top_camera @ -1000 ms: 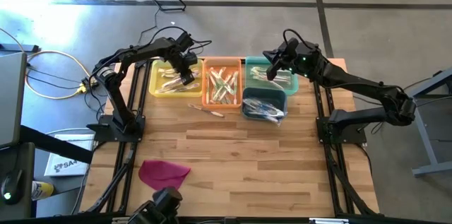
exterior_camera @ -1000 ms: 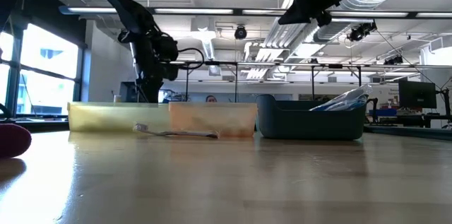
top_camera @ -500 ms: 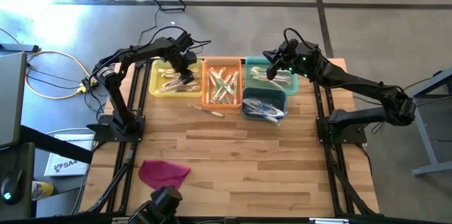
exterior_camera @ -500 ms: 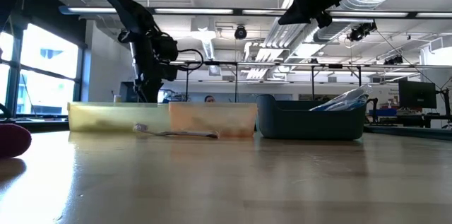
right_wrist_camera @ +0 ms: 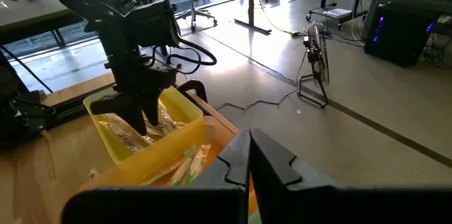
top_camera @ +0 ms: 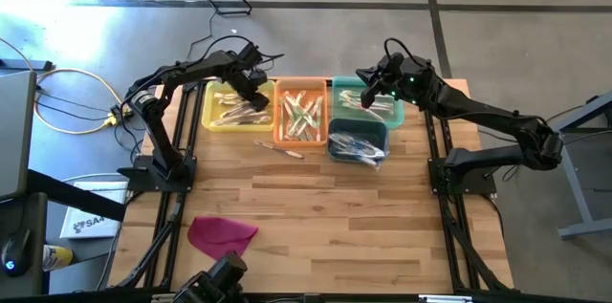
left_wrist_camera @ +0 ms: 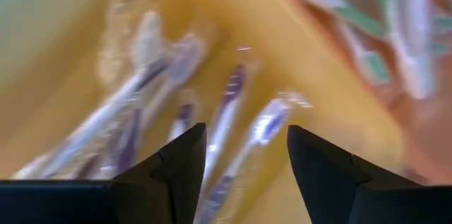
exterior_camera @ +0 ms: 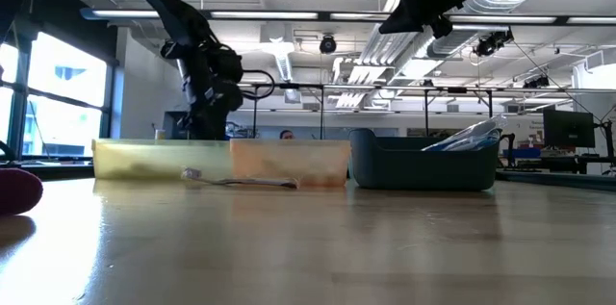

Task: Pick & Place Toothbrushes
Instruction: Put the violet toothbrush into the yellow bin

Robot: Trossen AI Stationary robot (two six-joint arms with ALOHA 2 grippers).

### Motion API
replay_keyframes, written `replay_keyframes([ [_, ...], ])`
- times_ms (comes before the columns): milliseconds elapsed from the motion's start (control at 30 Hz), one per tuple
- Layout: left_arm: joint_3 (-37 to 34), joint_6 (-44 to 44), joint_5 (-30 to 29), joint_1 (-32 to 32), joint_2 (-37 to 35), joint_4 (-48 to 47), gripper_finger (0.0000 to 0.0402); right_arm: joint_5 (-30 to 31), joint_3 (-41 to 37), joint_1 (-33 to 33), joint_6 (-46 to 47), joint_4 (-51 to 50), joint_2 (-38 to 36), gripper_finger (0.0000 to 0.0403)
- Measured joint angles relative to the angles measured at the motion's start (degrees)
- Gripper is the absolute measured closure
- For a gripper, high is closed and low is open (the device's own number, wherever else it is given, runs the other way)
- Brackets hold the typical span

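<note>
Starting at the upper left of the high view, the left gripper [top_camera: 256, 93] hangs over the yellow bin [top_camera: 216, 123], fingers spread and nothing between them. Its wrist picture shows the two dark fingers [left_wrist_camera: 180, 164] apart, with wrapped toothbrushes [left_wrist_camera: 226, 114] lying in the bin straight beyond the gap. These brushes have purple handles and run lengthwise away from the fingers on a slant, so they lie nearly in line with the gap, not across it; a pick from here looks to need little or no turn of the wrist.

Moving right, one loose toothbrush [top_camera: 279, 148] lies on the wooden table [top_camera: 335, 227] just below the seam between the yellow bin and the orange bin [top_camera: 300, 139]. Its long axis runs left to right with a slight downward tilt. It sits below and slightly right of the left gripper, clearly nearer that arm than the other. More brushes fill the orange bin.

Further right, the dark blue bin [top_camera: 358, 131] holds a heap of wrapped brushes, and behind it sits the green bin [top_camera: 337, 102]. The right gripper [top_camera: 367, 98] hovers over the green bin with its fingers pressed together and empty, seen meeting in its own wrist view [right_wrist_camera: 250, 152]. At lower left, a magenta cloth [top_camera: 220, 233] lies well apart.
</note>
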Motion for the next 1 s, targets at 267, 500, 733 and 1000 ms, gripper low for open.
replay_keyframes([
  [267,2.89,2.66,3.05,-1.24,-0.01,-4.31,0.0207,-0.06,0.0,0.0,0.0,0.0,0.02,0.0401],
  [500,5.35,13.69,2.62,-7.03,-5.61,-9.28,0.0207,-0.06,0.0,0.0,0.89,-0.02,0.02,0.0401],
  [733,5.35,15.74,0.49,-11.74,-14.53,-12.19,0.0207,-0.04,0.0,0.0,3.13,0.07,0.02,0.0401],
  [1000,5.33,18.48,-14.7,-16.43,-19.03,-18.95,0.0207,-0.02,0.0,0.0,3.17,1.64,0.02,0.04],
])
